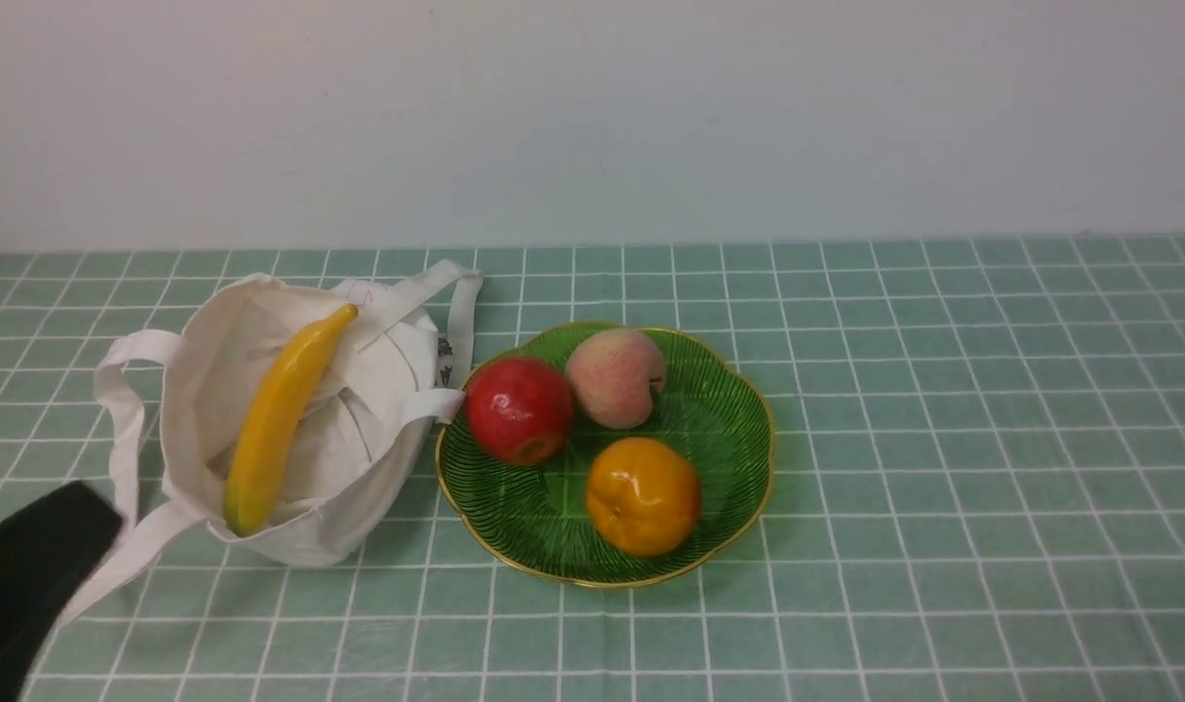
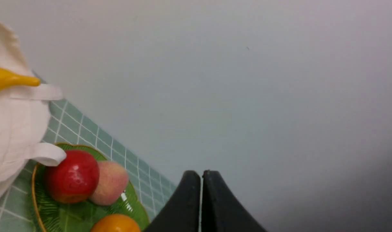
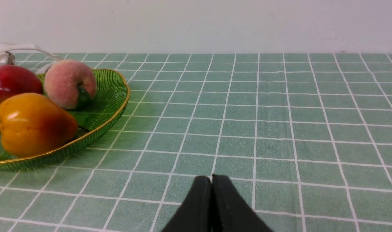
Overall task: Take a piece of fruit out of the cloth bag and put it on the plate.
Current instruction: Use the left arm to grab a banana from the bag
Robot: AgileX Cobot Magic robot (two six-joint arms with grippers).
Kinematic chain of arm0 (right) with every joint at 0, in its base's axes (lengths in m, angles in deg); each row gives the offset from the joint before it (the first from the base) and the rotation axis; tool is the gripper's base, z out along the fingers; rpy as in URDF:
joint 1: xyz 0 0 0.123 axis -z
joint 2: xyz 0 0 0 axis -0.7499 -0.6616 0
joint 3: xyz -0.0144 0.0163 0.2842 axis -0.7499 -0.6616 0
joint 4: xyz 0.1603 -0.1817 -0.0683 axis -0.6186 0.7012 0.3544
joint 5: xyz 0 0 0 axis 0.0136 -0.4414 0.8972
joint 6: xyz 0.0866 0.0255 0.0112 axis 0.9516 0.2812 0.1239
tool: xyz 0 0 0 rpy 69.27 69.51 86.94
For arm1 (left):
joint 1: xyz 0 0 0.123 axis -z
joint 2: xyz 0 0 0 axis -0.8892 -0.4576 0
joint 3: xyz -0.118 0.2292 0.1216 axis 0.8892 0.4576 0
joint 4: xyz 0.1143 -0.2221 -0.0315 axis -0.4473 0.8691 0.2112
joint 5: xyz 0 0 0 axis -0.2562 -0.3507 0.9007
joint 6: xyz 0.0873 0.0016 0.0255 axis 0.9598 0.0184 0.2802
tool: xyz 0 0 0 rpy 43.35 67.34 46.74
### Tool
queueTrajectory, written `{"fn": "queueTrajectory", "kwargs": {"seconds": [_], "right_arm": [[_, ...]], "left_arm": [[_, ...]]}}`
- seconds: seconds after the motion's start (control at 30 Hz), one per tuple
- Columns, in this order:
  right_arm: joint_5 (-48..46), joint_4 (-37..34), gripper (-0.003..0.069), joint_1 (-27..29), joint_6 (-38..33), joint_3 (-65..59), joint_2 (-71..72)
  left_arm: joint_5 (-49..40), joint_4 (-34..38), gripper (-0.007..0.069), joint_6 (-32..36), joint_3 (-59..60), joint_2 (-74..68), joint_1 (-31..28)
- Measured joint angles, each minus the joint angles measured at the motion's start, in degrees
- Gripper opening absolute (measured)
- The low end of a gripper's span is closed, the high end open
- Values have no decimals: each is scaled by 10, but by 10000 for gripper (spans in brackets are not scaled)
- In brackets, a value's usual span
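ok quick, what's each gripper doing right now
Left gripper: closed, holding nothing.
Right gripper: closed, holding nothing.

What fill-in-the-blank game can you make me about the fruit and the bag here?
1. The long yellow ____ lies in the white cloth bag.
2. The green plate holds ____ pieces of fruit.
3. On the plate, the peach sits right beside the red ____.

Missing words: banana, three, apple.
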Motion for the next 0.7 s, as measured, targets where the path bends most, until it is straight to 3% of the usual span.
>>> {"fn": "queueTrajectory", "kwargs": {"seconds": [0.13, 0.17, 0.27, 0.4, 0.7], "right_arm": [[0, 0, -15, 0, 0, 0, 0], [0, 0, -15, 0, 0, 0, 0], [0, 0, -15, 0, 0, 0, 0], [0, 0, -15, 0, 0, 0, 0], [0, 0, -15, 0, 0, 0, 0]], "left_arm": [[-160, -187, -8, 18, -129, -278, 0], [-165, -196, -8, 17, -135, -278, 0], [-210, -323, -8, -12, -223, -454, 0], [-216, -418, -8, -50, -327, -603, 0], [-225, -547, 8, -161, -478, -796, 0]]}}
